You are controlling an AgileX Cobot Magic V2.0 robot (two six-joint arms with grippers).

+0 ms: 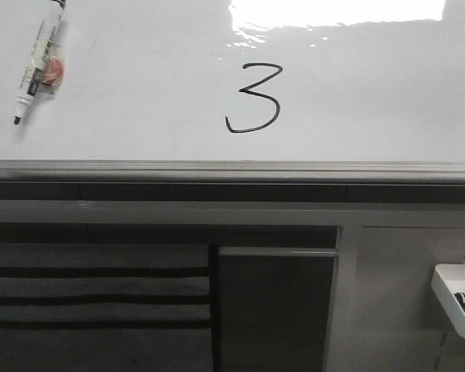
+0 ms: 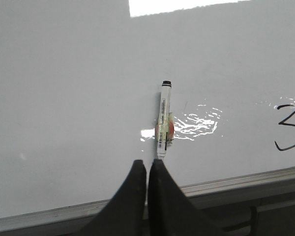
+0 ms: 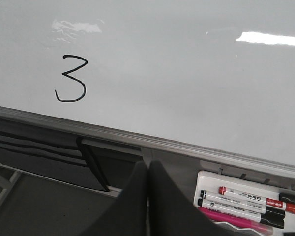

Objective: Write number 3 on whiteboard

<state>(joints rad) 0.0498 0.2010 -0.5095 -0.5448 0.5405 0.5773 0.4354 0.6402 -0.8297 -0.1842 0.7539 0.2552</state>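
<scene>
- Left gripper (image 2: 147, 169): the two dark fingers are pressed together with nothing between them, tips sitting just short of the marker's near end.
- That marker is a white-barrelled whiteboard marker (image 2: 163, 120) with a black end and a small reddish wrapped object against it. It lies flat on the board, not gripped.
- Right gripper (image 3: 148, 169): same deal, dark fingers closed up tight with only a thin seam showing, holding nothing, hanging over the board's lower edge.
- Just past the right fingers there's a small white plastic tray (image 3: 201, 177) below the frame, with a red-capped marker, two black-capped ones and a pink one lying in it.
- The thin black hand-drawn number 3 (image 1: 253, 98) sits mid-board, near the lower frame, well apart from the loose marker over on the robot's left.
- The big glossy white whiteboard (image 1: 372, 93) with a silver-grey metal frame fills the upper half of the front view, with lamp glare along the top.
</scene>
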